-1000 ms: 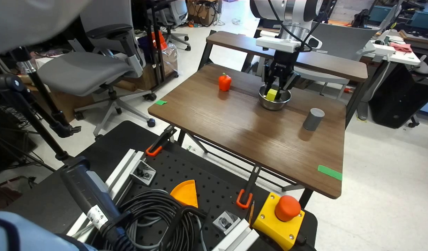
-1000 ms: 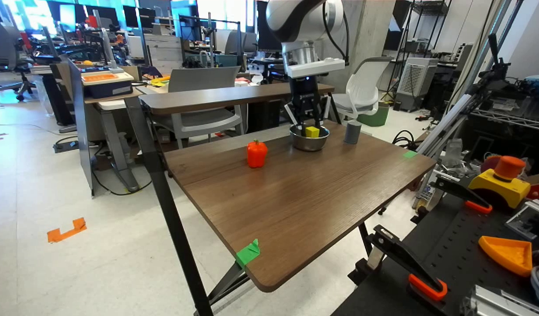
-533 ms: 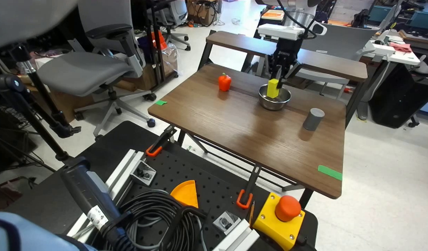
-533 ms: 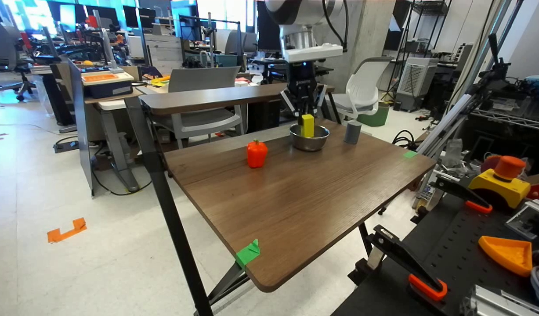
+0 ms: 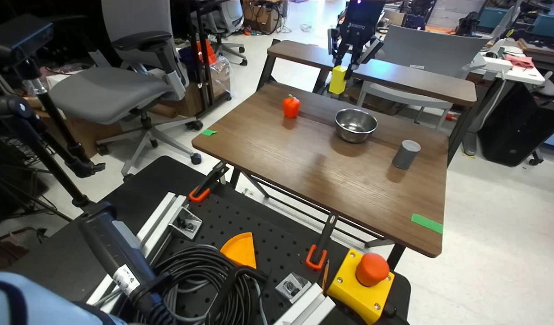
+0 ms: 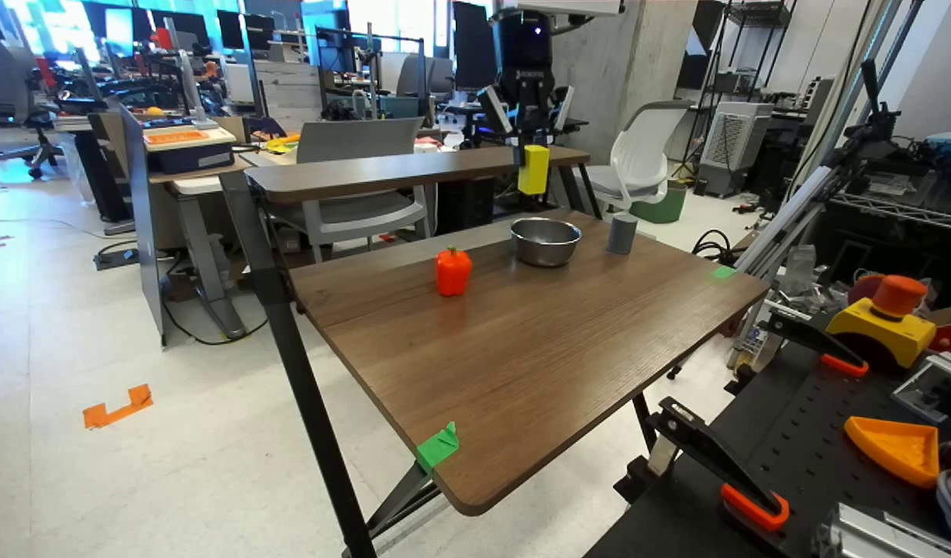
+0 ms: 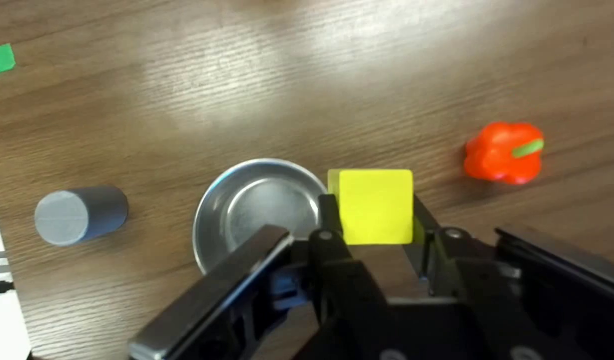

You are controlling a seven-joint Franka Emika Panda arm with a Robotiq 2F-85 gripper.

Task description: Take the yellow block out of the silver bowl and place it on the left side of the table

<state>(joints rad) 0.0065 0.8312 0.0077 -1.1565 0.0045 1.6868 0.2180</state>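
The yellow block [image 5: 337,80] hangs upright in the air above the wooden table [image 5: 277,140], clear of the silver bowl. My gripper [image 7: 375,207] is shut on the yellow block [image 7: 376,206], one finger on each side of it in the wrist view. An exterior view also shows the block [image 6: 532,170] well above the bowl's height. The silver bowl [image 5: 354,121] stands upright on the table with nothing in it. It also shows in the wrist view [image 7: 266,205], to the left of the block, partly hidden by a finger.
An orange-red pepper [image 5: 291,106] stands on the table, to the right of the block in the wrist view [image 7: 504,152]. A grey cylinder [image 5: 406,154] stands on the bowl's other side. A raised shelf [image 5: 421,83] runs along the table's back edge, close to the gripper.
The block rises out of the bowl in my gripper and is now well above it. In the wrist-facing exterior picture with the pepper at left, it has also shifted slightly left. Bowl, pepper and cylinder stay put.
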